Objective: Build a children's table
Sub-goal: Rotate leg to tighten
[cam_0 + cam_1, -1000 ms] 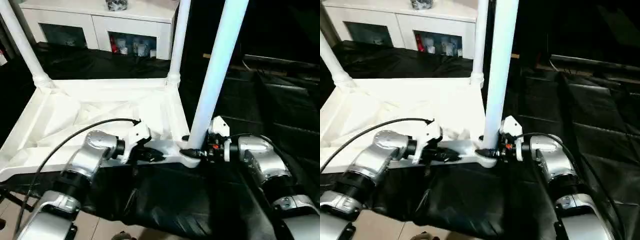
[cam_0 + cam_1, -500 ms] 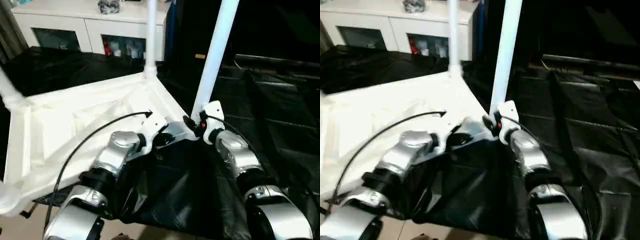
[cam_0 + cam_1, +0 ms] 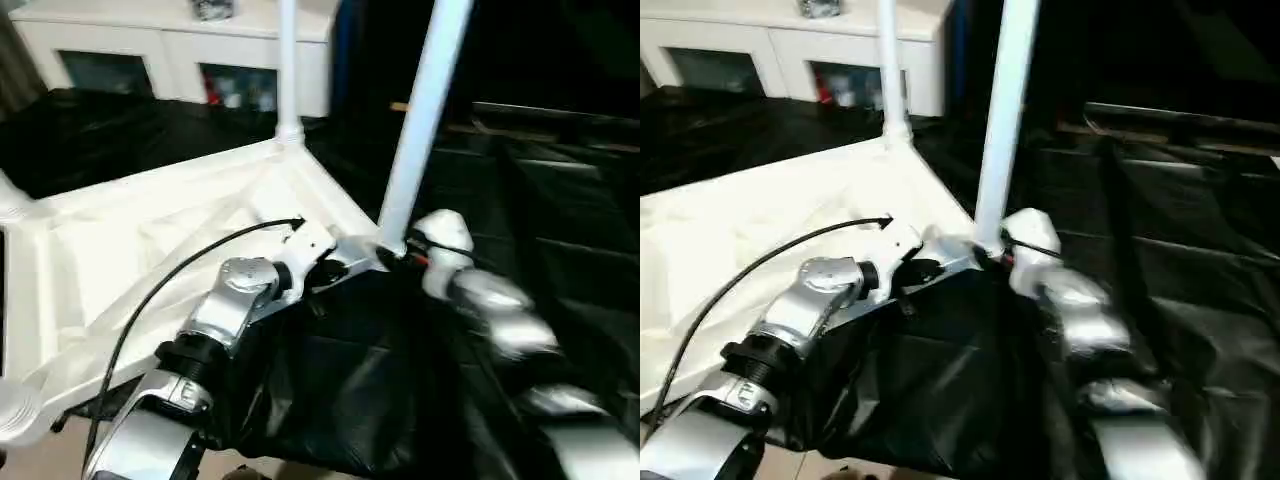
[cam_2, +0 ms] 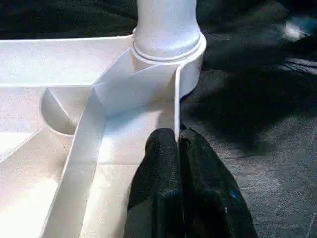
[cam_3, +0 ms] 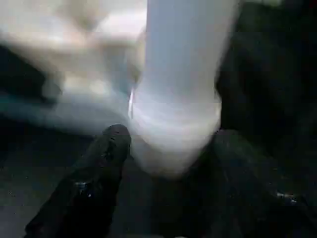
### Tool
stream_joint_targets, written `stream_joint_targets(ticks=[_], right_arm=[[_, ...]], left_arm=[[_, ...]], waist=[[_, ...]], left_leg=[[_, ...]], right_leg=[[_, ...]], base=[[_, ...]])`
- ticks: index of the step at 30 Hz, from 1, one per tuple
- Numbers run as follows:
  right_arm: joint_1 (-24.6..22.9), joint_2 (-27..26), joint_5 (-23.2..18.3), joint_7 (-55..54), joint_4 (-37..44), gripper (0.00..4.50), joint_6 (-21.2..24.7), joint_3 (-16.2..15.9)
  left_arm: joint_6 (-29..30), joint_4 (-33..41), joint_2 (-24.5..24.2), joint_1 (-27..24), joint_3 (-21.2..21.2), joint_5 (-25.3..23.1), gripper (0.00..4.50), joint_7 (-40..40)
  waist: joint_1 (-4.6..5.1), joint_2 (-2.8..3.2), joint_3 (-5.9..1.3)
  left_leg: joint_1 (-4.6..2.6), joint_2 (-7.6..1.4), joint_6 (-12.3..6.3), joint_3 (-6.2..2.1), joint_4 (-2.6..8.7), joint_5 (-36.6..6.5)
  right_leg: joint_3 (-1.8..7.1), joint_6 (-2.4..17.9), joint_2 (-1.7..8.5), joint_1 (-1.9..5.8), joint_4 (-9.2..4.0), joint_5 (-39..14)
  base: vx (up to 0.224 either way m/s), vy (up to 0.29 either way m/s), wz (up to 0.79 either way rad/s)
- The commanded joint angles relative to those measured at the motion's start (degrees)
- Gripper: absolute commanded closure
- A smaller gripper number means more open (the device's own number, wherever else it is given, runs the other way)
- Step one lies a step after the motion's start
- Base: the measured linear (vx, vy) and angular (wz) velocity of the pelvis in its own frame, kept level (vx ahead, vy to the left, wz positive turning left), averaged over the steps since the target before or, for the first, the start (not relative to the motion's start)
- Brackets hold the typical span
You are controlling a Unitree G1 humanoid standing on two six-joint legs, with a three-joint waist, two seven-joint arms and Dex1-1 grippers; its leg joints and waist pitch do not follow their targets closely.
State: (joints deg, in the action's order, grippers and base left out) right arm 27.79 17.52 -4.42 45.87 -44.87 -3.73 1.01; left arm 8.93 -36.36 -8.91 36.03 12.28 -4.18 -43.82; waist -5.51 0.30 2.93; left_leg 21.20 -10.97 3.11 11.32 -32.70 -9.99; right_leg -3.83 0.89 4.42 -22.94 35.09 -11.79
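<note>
Upside down on black sheeting (image 3: 350,380), ribbed underside up: the white plastic tabletop (image 3: 120,240), in front of a white cabinet (image 3: 150,40). Standing up from its corners, three tube legs, the near leg (image 3: 420,110) by the grippers the far leg (image 3: 287,60) at the corner towards the cabinet, and one at the far left corner, its base just in view. At the nearest left corner, a round socket (image 3: 12,412) with no leg seen rising from it.

Left gripper (image 4: 177,136): clenched, black fingers pinched onto the thin upright rim wall of the tabletop, just beside the near corner socket (image 4: 168,49). Right gripper (image 5: 173,136): fingers spread to either side of the collar where the near leg meets that socket. Too blurred to tell whether the pads press on it; looks more released than grasping.

Judging by the thin walls and hollow tubes, probably light for its bulk and fairly stiff, though likely to flex or twist when lifted by one edge alone. Smooth moulded plastic, so apt to slip in a pinch on the tapered leg; safer low down, at the collar, where the step gives the fingers something to bear against. For the top itself, best taken by the rim wall or a rib close to a corner, where the socket stiffens it. Long legs act as levers: any sideways push high up could rock a leg in its seat or tip the whole piece. Not fragile as such, but worth pressing straight down the leg's axis when seating.
</note>
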Motion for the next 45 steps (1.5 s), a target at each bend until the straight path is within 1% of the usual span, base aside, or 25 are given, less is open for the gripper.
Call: stream_joint_targets(ticks=[1,4,5,6,10,14,15,18,20,21,22,23,24,25,27,28,29,30,32,33,34,37,39,41,45], right_arm=[[-1.97,2.23,-1.95,4.78,4.95,1.4,1.13,-0.35],[-5.14,4.22,-3.91,9.48,9.82,1.4,3.06,-0.62],[-5.84,4.48,-4.41,10.42,11.03,1.4,3.67,-0.75],[-7.22,4.57,-5.54,11.81,13.83,1.39,4.95,-1.36],[-7.66,3.27,-6.26,12.1,16.38,1.4,5.81,-2.22],[-7.3,1.92,-7.88,13.5,19.0,1.4,8.28,-3.11],[-7.28,1.73,-8.32,14.08,20.18,1.4,9.19,-3.53],[-6.55,0.81,-9.2,14.56,21.66,1.4,10.88,-4.31],[-5.59,-0.36,-9.23,14.09,21.14,1.4,11.43,-4.39],[-4.65,-1.77,-9.14,13.61,20.44,1.4,11.55,-4.97],[-4.3,-2.27,-8.94,13.25,19.97,1.4,11.3,-5.15],[-3.99,-2.71,-8.77,12.95,19.56,1.4,11.08,-5.3],[-3.04,-4.0,-7.99,11.42,18.1,1.4,9.93,-5.6],[-2.19,-5.11,-7.18,9.74,16.68,1.4,8.6,-5.72],[-0.35,-7.89,-7.06,7.35,14.24,1.4,7.99,-5.75],[-0.16,-8.16,-7.06,7.19,13.99,1.4,8.0,-5.77],[0.97,-9.46,-6.62,6.16,12.25,1.4,7.62,-6.08],[1.67,-10.19,-6.19,5.49,11.16,1.4,7.16,-6.36],[2.44,-11.02,-5.86,4.74,10.03,1.4,6.8,-6.54],[4.22,-12.76,-5.16,2.16,7.42,1.4,6.21,-6.26],[7.41,-15.6,-4.82,-2.98,2.77,1.4,5.36,-5.06],[10.48,-18.07,-4.65,-8.92,-2.12,1.4,3.72,-3.64],[13.53,-20.0,-3.99,-17.96,-7.52,1.4,1.48,-1.91],[14.7,-20.66,-3.36,-21.82,-9.69,1.4,0.4,-1.39],[18.61,-21.73,-4.16,-34.77,-16.66,1.4,-2.16,2.54]], left_arm=[[-3.1,2.07,-0.36,0.47,-0.25,1.62,4.5,-2.29],[-4.1,2.65,-1.06,-0.14,0.47,1.73,4.5,-4.21],[-4.28,2.85,-1.19,-0.28,0.57,1.72,4.5,-4.4],[-3.01,2.91,-0.95,-0.14,-0.45,3.1,4.23,-4.82],[-1.32,4.38,-1.37,-0.15,-1.36,4.57,3.92,-5.85],[1.61,7.94,-2.73,-0.97,-2.02,5.86,3.6,-7.68],[3.1,9.9,-3.9,-1.59,-1.91,6.39,3.54,-9.51],[8.72,16.47,-8.71,-4.03,-1.03,8.26,3.17,-15.56],[12.08,20.49,-12.12,-5.78,-0.39,9.85,3.05,-18.92],[15.46,24.58,-15.73,-7.67,0.05,11.47,2.95,-22.35],[16.32,25.58,-16.65,-8.17,0.08,11.95,2.95,-23.22],[17.05,26.44,-17.44,-8.59,0.11,12.36,2.73,-23.95],[18.95,28.52,-19.31,-9.61,0.04,13.35,2.73,-25.39],[20.41,29.95,-20.57,-10.3,-0.1,14.0,2.66,-26.1],[23.29,32.76,-23.19,-11.75,-0.29,14.86,2.56,-27.39],[23.52,33.0,-23.43,-11.9,-0.3,14.93,2.45,-27.53],[24.39,33.86,-24.56,-12.55,-0.24,15.0,2.35,-28.09],[24.86,34.4,-25.15,-12.95,-0.13,14.74,2.27,-28.22],[25.24,34.86,-25.73,-13.36,0.0,14.38,2.21,-28.23],[26.22,35.97,-26.6,-13.99,0.23,14.18,2.02,-27.89],[27.48,37.23,-27.46,-14.68,0.54,13.83,1.91,-27.1],[28.25,38.01,-27.96,-15.1,0.98,13.14,1.83,-25.83],[28.88,38.43,-27.79,-15.33,1.06,12.88,1.58,-24.36],[29.36,38.86,-27.81,-15.54,1.05,12.96,1.48,-23.82],[30.14,40.5,-28.19,-16.69,0.91,12.64,1.14,-22.2]], waist=[[-0.61,-0.57,-4.01],[-0.79,-0.59,-3.86],[-0.92,-0.39,-3.79],[-0.86,-0.4,-3.71],[-1.04,-0.53,-3.73],[-1.21,-0.58,-3.63],[-1.23,-0.92,-3.67],[-1.17,-0.77,-3.6],[-1.06,-0.65,-3.6],[-1.0,-0.77,-3.57],[-1.01,-0.61,-3.58],[-0.94,-0.45,-3.46],[-0.83,-0.36,-3.34],[-0.78,-0.62,-3.36],[-0.71,-0.48,-3.23],[-0.76,-0.55,-3.31],[-0.86,-0.32,-3.32],[-0.63,-0.57,-3.34],[-0.72,-0.58,-3.36],[-0.75,-0.55,-3.48],[-0.38,-0.96,-3.51],[-0.02,-0.94,-3.37],[0.33,-0.95,-3.25],[0.34,-1.03,-3.26],[0.26,-1.39,-3.27]], left_leg=[[-0.19,-2.23,-7.51,-1.07,2.3,-5.68],[-0.07,-2.32,-8.21,-1.04,2.24,-6.27],[-0.15,-2.38,-8.24,-1.05,2.25,-6.52],[-0.08,-2.41,-8.13,-1.03,2.31,-6.8],[-0.28,-2.65,-6.89,-1.12,2.47,-7.91],[-0.33,-2.83,-6.38,-1.21,2.58,-7.28],[-0.3,-2.81,-6.44,-1.13,2.53,-6.85],[-0.14,-2.79,-6.5,-1.15,2.59,-5.52],[-0.33,-2.81,-5.64,-1.11,2.7,-5.98],[-0.49,-2.83,-5.2,-1.04,2.7,-6.31],[-0.38,-2.85,-4.95,-1.18,2.79,-6.24],[-0.65,-2.88,-4.48,-1.07,2.88,-6.77],[-0.76,-2.84,-3.97,-1.0,2.97,-7.2],[-0.84,-2.89,-3.46,-0.98,3.02,-7.35],[-0.91,-2.76,-2.34,-1.04,3.26,-8.01],[-1.09,-2.79,-2.03,-1.02,3.26,-8.1],[-1.33,-2.78,-1.54,-0.93,3.25,-8.24],[-1.06,-2.7,-1.24,-1.04,3.36,-8.0],[-1.2,-2.67,-1.0,-0.97,3.34,-7.76],[-1.22,-2.63,-0.71,-0.95,3.28,-7.36],[-0.94,-2.53,-0.52,-1.07,3.41,-6.8],[-1.0,-2.49,0.36,-1.06,3.41,-7.39],[-1.17,-2.53,1.58,-1.06,3.53,-7.96],[-1.33,-2.45,2.28,-0.98,3.52,-8.72],[-1.25,-2.24,2.67,-0.91,3.51,-9.32]], right_leg=[[2.56,14.15,3.98,3.61,-3.56,2.83],[2.4,14.19,4.01,3.56,-3.61,0.67],[2.37,14.0,3.94,3.44,-3.72,-0.67],[2.37,13.86,3.91,3.4,-3.82,-1.63],[2.37,14.25,4.21,3.16,-3.93,-4.31],[2.49,14.52,4.15,3.03,-3.56,-3.43],[2.53,14.49,4.19,3.07,-3.45,-2.83],[2.53,14.1,4.19,2.99,-3.24,-2.73],[2.57,14.33,4.21,2.83,-3.17,-3.92],[2.58,14.33,4.1,2.65,-3.15,-4.34],[2.6,14.49,4.27,2.74,-2.97,-4.53],[2.58,14.43,4.11,2.39,-3.11,-5.57],[2.66,14.29,4.01,2.28,-3.3,-6.27],[2.7,14.34,4.09,2.26,-3.21,-6.34],[2.83,14.18,4.11,2.19,-3.25,-7.29],[2.81,14.07,4.12,2.15,-3.21,-7.27],[2.87,13.9,4.02,1.95,-3.17,-6.62],[2.87,13.93,4.0,2.28,-2.95,-5.67],[2.9,13.62,4.02,2.22,-2.96,-5.18],[2.95,13.55,4.04,2.32,-2.77,-3.65],[2.94,13.91,4.15,2.45,-2.56,-3.37],[3.09,13.93,4.23,2.44,-2.63,-4.21],[3.19,13.81,4.28,2.25,-2.59,-4.73],[3.18,13.4,4.12,2.27,-2.67,-5.21],[3.16,11.99,3.78,2.39,-2.51,-4.35]], base=[[0.0,0.0,0.0],[0.0,0.0,0.0],[0.0,0.0,0.0],[0.0,0.0,0.0],[0.0,0.0,0.0],[0.0,0.0,0.0],[0.0,0.0,0.0],[0.0,0.0,0.0],[0.0,0.0,0.0],[0.0,0.0,0.0],[0.0,0.0,0.0],[0.0,0.0,0.0],[0.0,0.0,0.0],[0.0,0.0,0.0],[0.0,0.0,0.0],[0.0,0.0,0.0],[0.0,0.0,0.0],[0.0,0.0,0.0],[0.0,0.0,0.0],[0.0,0.0,0.0],[0.0,0.0,0.0],[0.0,0.0,0.0],[0.0,0.0,0.0],[0.0,0.0,0.0],[0.0,0.0,0.0]])
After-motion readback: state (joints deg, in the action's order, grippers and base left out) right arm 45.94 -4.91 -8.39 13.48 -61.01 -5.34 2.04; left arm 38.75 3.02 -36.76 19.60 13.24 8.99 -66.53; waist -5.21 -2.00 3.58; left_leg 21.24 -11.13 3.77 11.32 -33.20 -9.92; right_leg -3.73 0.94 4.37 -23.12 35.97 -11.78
